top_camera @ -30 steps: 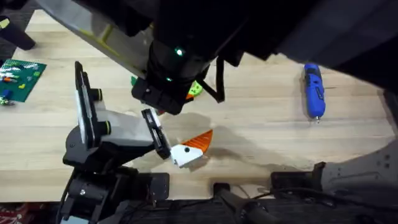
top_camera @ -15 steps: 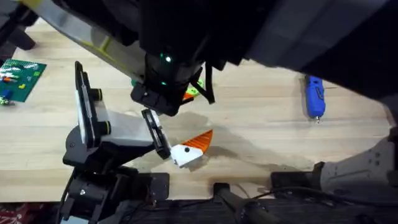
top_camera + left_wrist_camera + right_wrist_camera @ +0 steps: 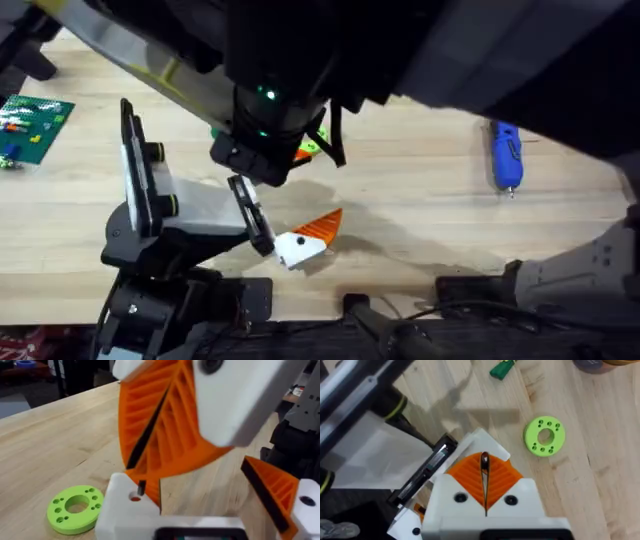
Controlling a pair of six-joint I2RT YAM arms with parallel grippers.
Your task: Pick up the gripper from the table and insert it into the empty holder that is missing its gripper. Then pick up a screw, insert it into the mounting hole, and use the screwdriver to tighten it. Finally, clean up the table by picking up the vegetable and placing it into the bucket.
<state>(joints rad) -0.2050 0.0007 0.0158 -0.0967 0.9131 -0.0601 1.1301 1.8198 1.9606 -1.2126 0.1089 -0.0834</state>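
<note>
Open: bare table [image 3: 420, 215] between gripper [image 3: 305, 238] and screwdriver [image 3: 505, 147] | Blocked: left arm stands at left, joined to gripper's base | Overhead: dark arm [image 3: 280, 110] above centre | Loose: green ring [image 3: 544, 435] near gripper

The overhead camera looks down and forward from above the arm bases onto the wooden table [image 3: 420, 215], with a dark blurred arm [image 3: 330, 50] close under it. The left wrist camera sits low near the tabletop, looking along it past its own orange pads [image 3: 165, 425]. The right wrist camera looks steeply down from a little higher. These 2 wrist views share the green ring [image 3: 75, 508] [image 3: 544, 436]; the right wrist and overhead views share the white robot-hand body [image 3: 370, 455] [image 3: 200, 205].
</note>
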